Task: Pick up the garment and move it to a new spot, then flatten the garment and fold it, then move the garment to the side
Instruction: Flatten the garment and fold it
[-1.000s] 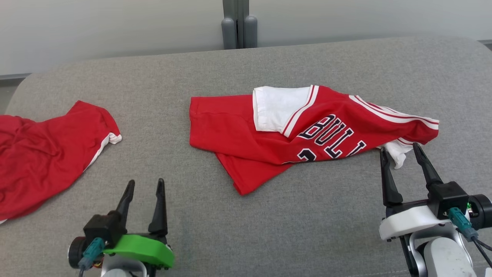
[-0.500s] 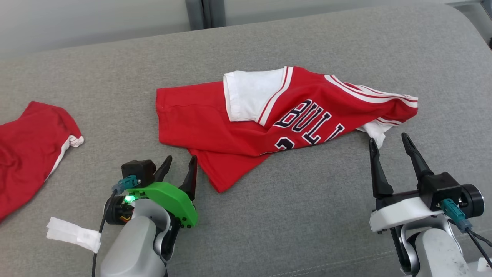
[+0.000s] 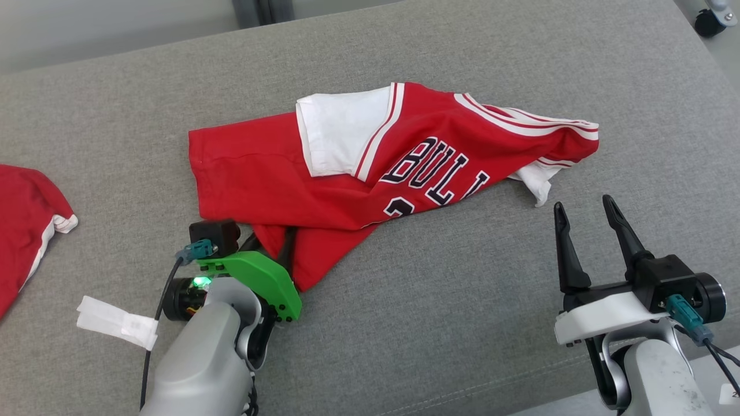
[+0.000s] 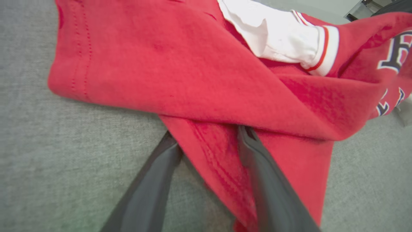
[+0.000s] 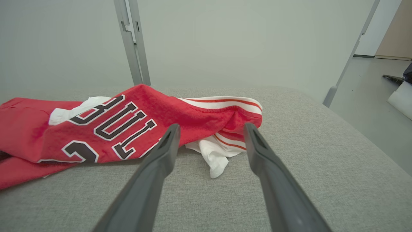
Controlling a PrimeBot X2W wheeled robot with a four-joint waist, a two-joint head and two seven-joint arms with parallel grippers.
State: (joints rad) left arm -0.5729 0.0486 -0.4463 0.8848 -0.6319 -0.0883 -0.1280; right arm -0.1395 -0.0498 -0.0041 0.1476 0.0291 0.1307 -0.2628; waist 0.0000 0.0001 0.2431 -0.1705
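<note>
The garment (image 3: 254,173) is a red jersey with white trim and dark lettering, lying crumpled on the grey padded surface (image 3: 462,300). My left gripper (image 3: 270,240) is at its near left corner, jaws apart, with a flap of red cloth (image 4: 209,151) lying between the fingers. One finger (image 4: 257,167) rests on top of the cloth, the other (image 4: 154,180) on bare surface beside it. My right gripper (image 3: 583,203) stands open and holds nothing, just short of the jersey's white corner (image 5: 215,154) at the right end.
A second red garment (image 3: 23,231) lies at the far left edge. A white tag (image 3: 115,329) hangs off my left arm. A grey post (image 5: 132,42) rises behind the surface, whose rounded right edge (image 5: 354,129) drops to the floor near a caster wheel (image 3: 708,20).
The head camera has turned, shifting the whole picture left. My left gripper has reached forward onto the jersey's near corner and its jaws have narrowed a little. The right gripper has shifted only a little.
</note>
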